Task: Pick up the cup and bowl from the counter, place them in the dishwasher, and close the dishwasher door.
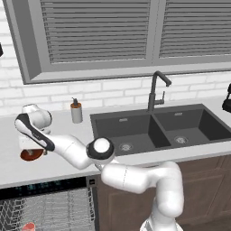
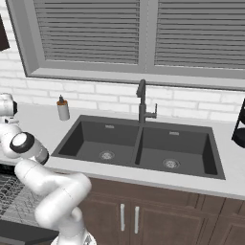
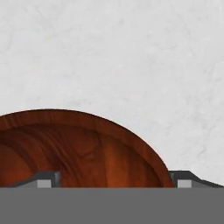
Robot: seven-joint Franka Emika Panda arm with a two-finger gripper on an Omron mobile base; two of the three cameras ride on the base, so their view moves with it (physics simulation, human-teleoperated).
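Left base view: the bowl (image 1: 31,154) sits on the counter (image 1: 58,164) under the arm's hand. Hand view: the gripper (image 3: 114,178) is spread wide, one fingertip (image 3: 49,178) inside the bowl, the other apparently outside

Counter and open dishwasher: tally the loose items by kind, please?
Bowls: 1, on the counter
Cups: 1, in the dishwasher
Soap dispensers: 1
Total: 3
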